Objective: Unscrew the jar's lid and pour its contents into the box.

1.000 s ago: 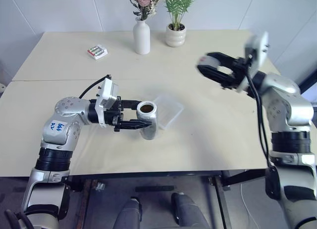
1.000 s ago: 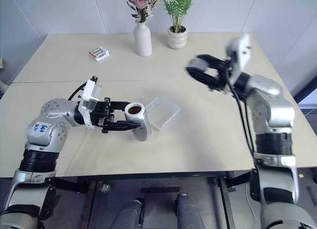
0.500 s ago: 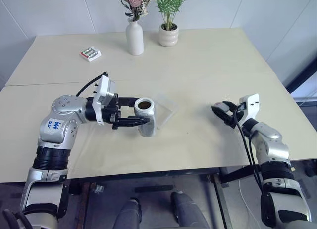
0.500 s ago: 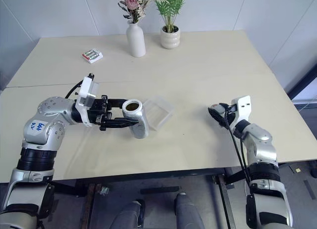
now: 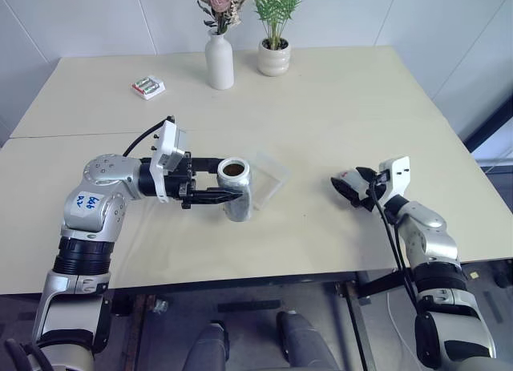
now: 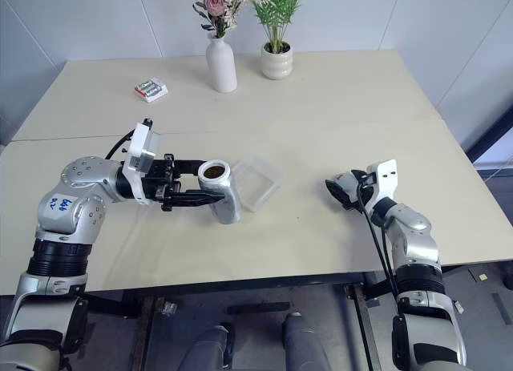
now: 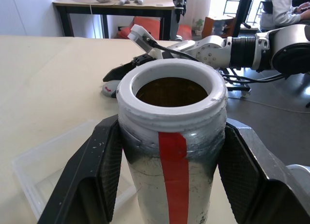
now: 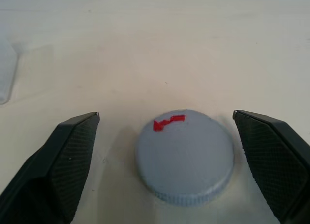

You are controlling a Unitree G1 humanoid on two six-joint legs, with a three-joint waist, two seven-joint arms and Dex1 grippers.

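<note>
Now the left claw pinches the open jar upright just beside the box; the right claw stands spread around the lid on the counter. Tip slowly, mouth over the box, so the contents land inside.

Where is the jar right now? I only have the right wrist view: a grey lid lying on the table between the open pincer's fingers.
Observer: The left pincer grips the jar, mouth up, next to the clear box.
Operator: Is the jar open?
Observer: Yes, its mouth is uncovered, and brown contents show inside.
Operator: Anything poured into the box?
Observer: No, the clear box looks empty.
</note>
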